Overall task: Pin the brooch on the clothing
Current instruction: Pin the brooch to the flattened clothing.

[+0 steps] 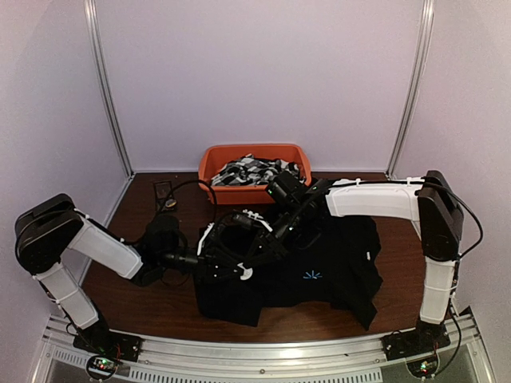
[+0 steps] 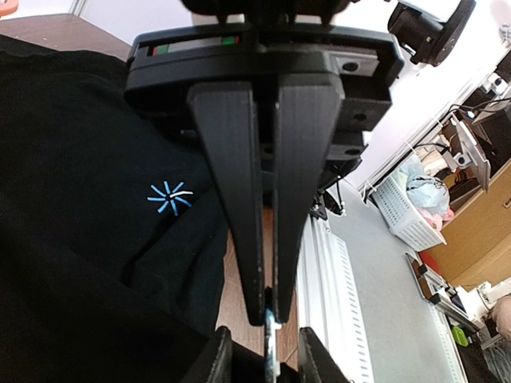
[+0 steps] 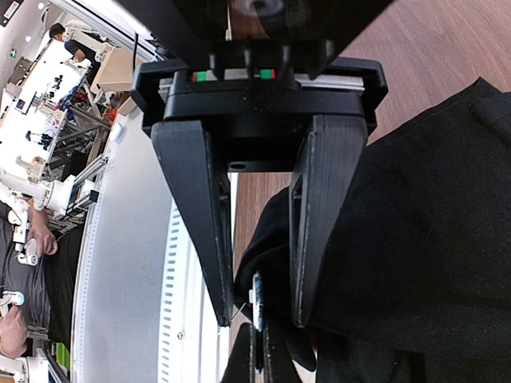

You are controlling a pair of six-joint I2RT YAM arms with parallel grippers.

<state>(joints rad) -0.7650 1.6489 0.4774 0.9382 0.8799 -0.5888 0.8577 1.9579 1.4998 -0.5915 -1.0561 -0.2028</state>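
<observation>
The clothing [image 1: 343, 259], a black shirt with a light-blue starburst [image 1: 312, 275], lies spread on the brown table. Both grippers meet over its left part. In the left wrist view my right gripper [image 2: 271, 317] is pinched on the brooch [image 2: 271, 347], a thin piece seen edge-on that sticks out past the fingertips. The starburst [image 2: 169, 198] shows to its left. In the right wrist view my left gripper [image 3: 262, 319] has its jaws apart, in front of a raised fold of the shirt [image 3: 431, 223]. The brooch [image 3: 257, 302] is held in my right gripper's fingertips, with a thin pin wire beside it.
An orange bin [image 1: 209, 171] holding black-and-white patterned fabrics [image 1: 255, 170] stands at the back centre. A small dark object [image 1: 164, 193] and cables lie at the back left. The metal rail [image 1: 263, 361] runs along the near edge.
</observation>
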